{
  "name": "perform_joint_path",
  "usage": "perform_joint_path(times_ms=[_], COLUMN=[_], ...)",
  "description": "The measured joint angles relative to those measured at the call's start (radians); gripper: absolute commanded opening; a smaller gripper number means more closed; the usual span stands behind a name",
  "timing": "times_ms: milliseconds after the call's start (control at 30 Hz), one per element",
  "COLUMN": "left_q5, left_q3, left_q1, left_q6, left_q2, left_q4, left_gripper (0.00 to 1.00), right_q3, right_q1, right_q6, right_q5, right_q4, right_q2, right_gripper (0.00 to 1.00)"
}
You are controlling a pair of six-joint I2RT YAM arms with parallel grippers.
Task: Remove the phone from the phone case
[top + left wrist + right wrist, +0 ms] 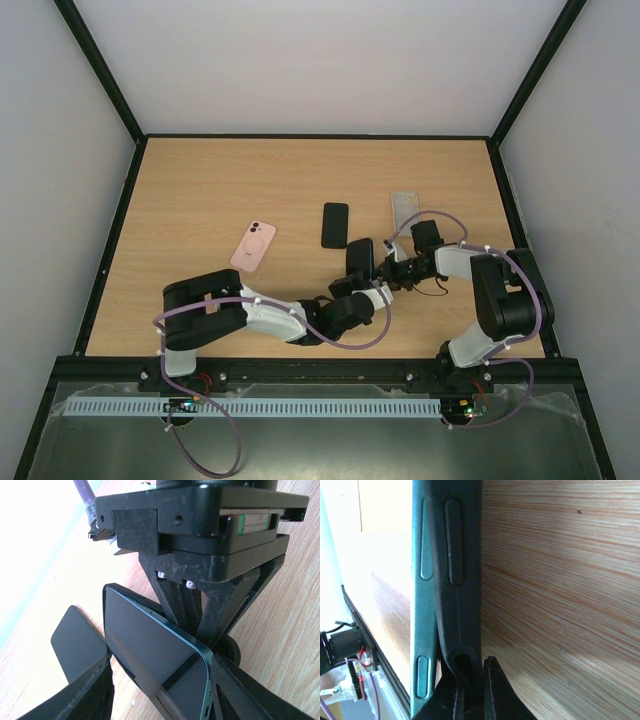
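Above the table's middle, both grippers meet on a phone [359, 256] with a dark screen and teal rim [150, 650], tilted on edge. My left gripper [161, 660] is closing on the phone across its width, one finger [90, 695] by each long side. The black phone case [462, 555] is peeled a little off the teal side [422, 555] of the phone. My right gripper [479, 675] is shut on the case's thin edge by a cutout. In the top view the left gripper [357, 270] and right gripper [391, 268] sit close together.
A pink phone case [254, 245] lies on the wooden table [200, 190] to the left. A black phone [335, 224] lies just beyond the grippers, and a clear case [405, 210] is at the right. Black frame rails border the table.
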Motion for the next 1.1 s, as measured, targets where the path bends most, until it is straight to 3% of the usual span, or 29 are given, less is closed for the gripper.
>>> perform_joint_path(times_ms=[300, 533, 867, 933, 1100], left_q5=[-0.025, -0.077, -0.153, -0.16, -0.171], left_q3=[0.056, 0.066, 0.06, 0.051, 0.031], left_q1=[-0.004, -0.002, 0.011, 0.014, 0.038], left_q6=[0.027, 0.049, 0.045, 0.029, -0.022], left_q2=[0.05, 0.079, 0.087, 0.081, 0.024], left_q4=[-0.012, -0.021, -0.017, -0.011, -0.016], left_gripper=[0.52, 0.46, 0.08, 0.03, 0.02], right_q3=[0.0, 0.0, 0.0, 0.0, 0.0], right_q1=[0.001, 0.002, 0.002, 0.002, 0.002], right_q6=[-0.006, -0.007, -0.007, -0.008, -0.015], right_q5=[0.003, 0.002, -0.002, -0.002, 0.038], right_q4=[-0.002, -0.013, 0.002, 0.005, 0.002], right_q2=[-0.011, -0.027, -0.067, -0.067, -0.084], right_gripper=[0.02, 0.02, 0.02, 0.02, 0.02])
